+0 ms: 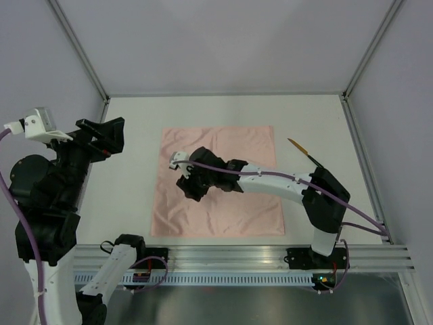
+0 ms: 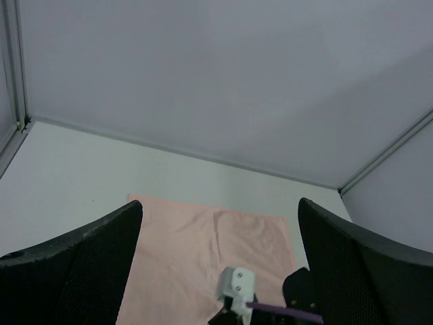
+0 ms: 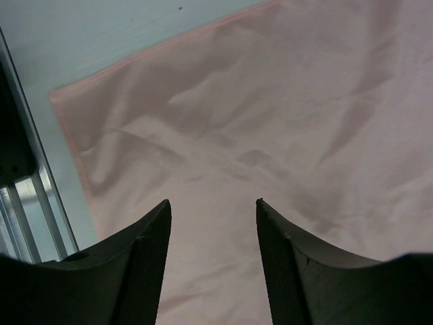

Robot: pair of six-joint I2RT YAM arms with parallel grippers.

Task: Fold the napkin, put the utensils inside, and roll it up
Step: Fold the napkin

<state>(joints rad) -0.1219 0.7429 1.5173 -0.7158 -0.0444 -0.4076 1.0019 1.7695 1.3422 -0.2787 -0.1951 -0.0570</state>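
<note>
The pale pink napkin (image 1: 230,203) lies flat and unfolded in the middle of the table, with soft wrinkles. It also shows in the left wrist view (image 2: 183,250) and fills the right wrist view (image 3: 270,115). The knife-like utensil (image 1: 306,154), gold blade and black handle, lies on the table just right of the napkin's far right corner. My right gripper (image 1: 188,189) is open and empty, reaching over the napkin's left half; its jaws (image 3: 213,203) stand apart above the cloth. My left gripper (image 1: 108,139) is open and empty, raised left of the napkin (image 2: 220,210).
The white table (image 1: 128,196) is enclosed by grey walls with aluminium posts at the far corners. An aluminium rail (image 1: 237,257) runs along the near edge, also seen at the left of the right wrist view (image 3: 27,210).
</note>
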